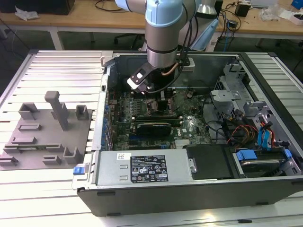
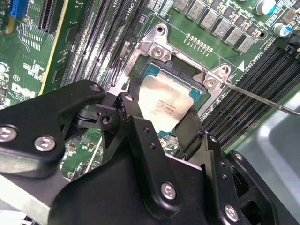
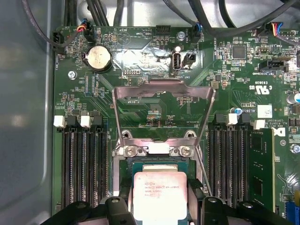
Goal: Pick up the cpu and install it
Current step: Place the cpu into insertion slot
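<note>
**Cpu gripped in the claw above the socket**

Clamped flat between two black fingers, centred in the grasp (square, so no long axis to align). Poised right over the socket, touching or just clear, cannot tell which. Backed by the load plate, standing open. Hemmed by memory slots on both flanks inside the case, set on the ribbed surface.

Arm: pale-blue joint cap over silver-grey tube, black cables alongside; gripper: matte black linkage plates, silver screw heads.
</note>
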